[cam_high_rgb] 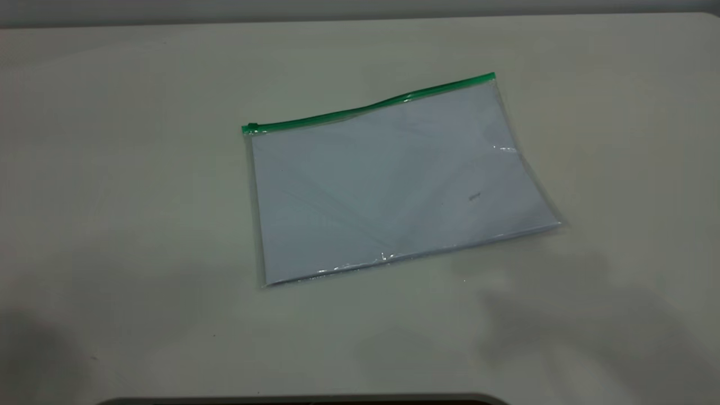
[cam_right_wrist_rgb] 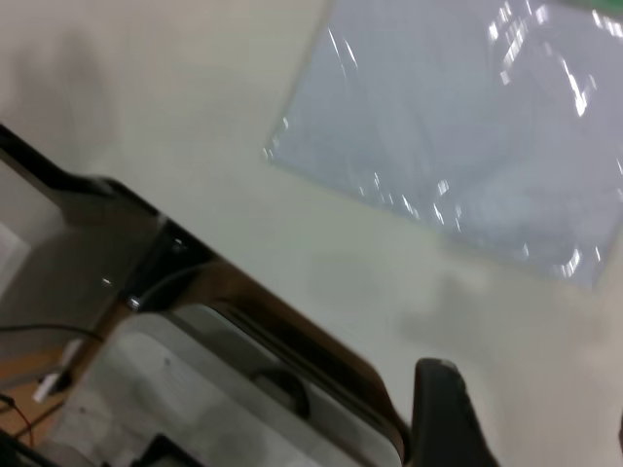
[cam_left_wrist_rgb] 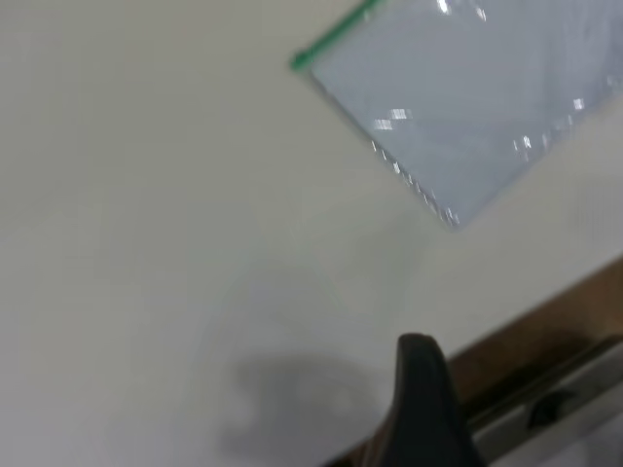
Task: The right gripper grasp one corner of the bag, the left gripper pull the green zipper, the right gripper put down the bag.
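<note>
Left pincer: you see only one dark, smooth, rounded fingertip (cam_left_wrist_rgb: 423, 389) in the left wrist view, above the tabletop near its edge and well apart from the bag; this pincer is open.
Right pincer: again only one dark, matte fingertip (cam_right_wrist_rgb: 443, 409) shows in the right wrist view, over the tabletop near its edge and apart from the bag; it is partly open. Neither pincer appears in the exterior view.
Bag: your bag (cam_high_rgb: 394, 180) is a flat, rectangular pouch of clear, glossy plastic lying near the middle of the tabletop, turned slightly askew. Pale, smooth paper sheets fill it, and small glints run along its seams.
Green zipper: a thin, bright green strip (cam_high_rgb: 365, 107) trims the bag's long far edge in the exterior view; it bows up slightly partway along.
Slider tab: a tiny green tab (cam_high_rgb: 251, 127) sits at the strip's left end.
Tabletop: a plain, matte, off-white surface (cam_high_rgb: 112, 197) with soft grey shadows towards the near edge.
</note>
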Motion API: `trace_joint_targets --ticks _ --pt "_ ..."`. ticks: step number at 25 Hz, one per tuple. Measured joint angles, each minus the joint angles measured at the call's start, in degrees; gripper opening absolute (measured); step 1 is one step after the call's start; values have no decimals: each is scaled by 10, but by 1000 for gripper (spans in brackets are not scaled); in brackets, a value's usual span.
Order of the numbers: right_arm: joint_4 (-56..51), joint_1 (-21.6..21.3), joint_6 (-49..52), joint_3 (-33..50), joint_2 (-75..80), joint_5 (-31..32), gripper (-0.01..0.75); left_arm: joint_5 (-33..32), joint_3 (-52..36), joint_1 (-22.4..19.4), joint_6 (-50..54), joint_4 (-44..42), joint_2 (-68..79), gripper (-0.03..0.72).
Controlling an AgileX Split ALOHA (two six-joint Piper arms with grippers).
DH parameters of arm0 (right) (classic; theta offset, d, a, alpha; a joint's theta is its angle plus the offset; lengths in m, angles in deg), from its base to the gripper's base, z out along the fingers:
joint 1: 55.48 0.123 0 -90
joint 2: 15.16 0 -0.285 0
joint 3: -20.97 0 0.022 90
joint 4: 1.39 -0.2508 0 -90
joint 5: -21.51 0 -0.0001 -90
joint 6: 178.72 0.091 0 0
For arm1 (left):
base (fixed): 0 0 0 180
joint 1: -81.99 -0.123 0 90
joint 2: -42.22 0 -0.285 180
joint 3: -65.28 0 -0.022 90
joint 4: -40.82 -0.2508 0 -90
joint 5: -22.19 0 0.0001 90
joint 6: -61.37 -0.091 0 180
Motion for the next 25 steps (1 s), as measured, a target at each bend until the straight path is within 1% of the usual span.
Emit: trace_joint_targets --ticks 4,8,11,15,19,23,25 --pt "47 7 55 119 -98 0 463 1 -83 0 7 -5 -87 569" --pt "90 7 74 247 -190 -6 463 3 -150 0 48 -43 -153 569" --pt "97 7 62 339 -257 -50 463 3 -197 0 84 -77 -186 569" --pt "98 7 44 436 -343 -94 463 3 -252 0 102 -85 -221 569" --pt "99 7 41 496 -419 -102 463 3 -298 0 104 -84 -244 568" --pt "104 7 41 505 -470 -98 463 13 -337 0 104 -71 -264 568" --pt "106 7 41 505 -491 -92 462 20 -341 0 106 -67 -273 568"
